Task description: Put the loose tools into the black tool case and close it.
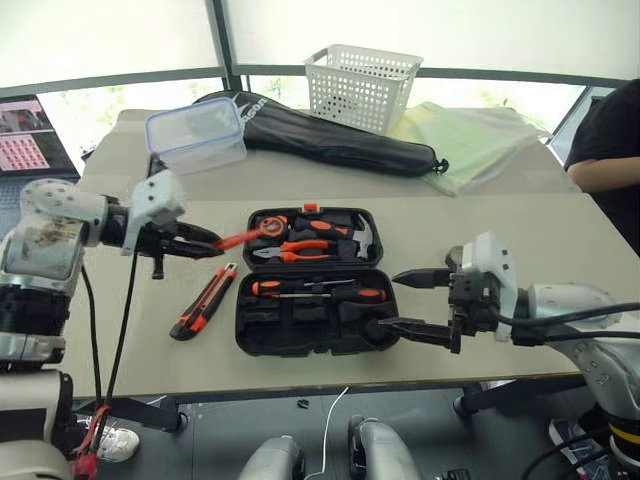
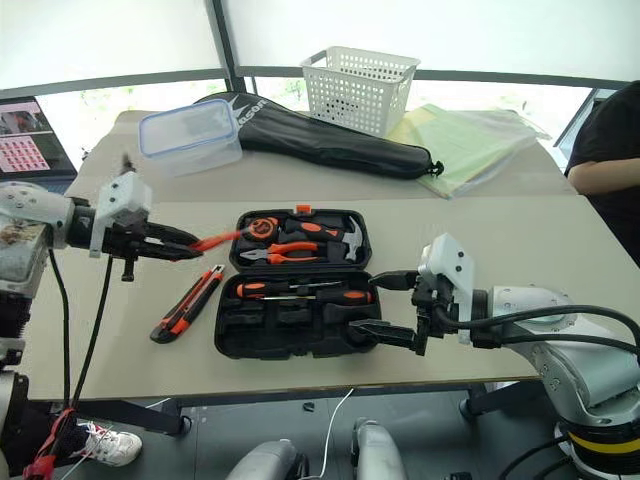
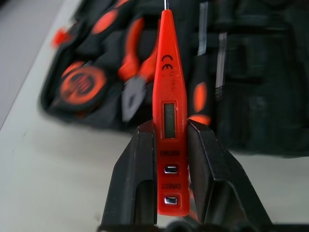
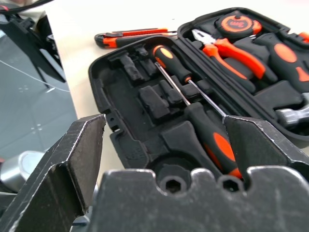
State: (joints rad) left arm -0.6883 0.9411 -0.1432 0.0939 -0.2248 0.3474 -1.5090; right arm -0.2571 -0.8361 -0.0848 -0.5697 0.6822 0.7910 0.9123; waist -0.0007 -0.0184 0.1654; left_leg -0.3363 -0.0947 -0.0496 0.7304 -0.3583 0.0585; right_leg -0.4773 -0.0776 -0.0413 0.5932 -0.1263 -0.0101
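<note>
My left pincer (image 3: 169, 159) is closed on the back end of the red tester screwdriver (image 3: 169, 96), its tip toward the open black tool case (image 1: 300, 335) ahead, so the thin tester could pivot or slip out.

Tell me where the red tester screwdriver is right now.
The red tester screwdriver is clamped in the left gripper, held above the table on the robot's left, its tip toward the open black tool case; the utility knife lies just below.
</note>
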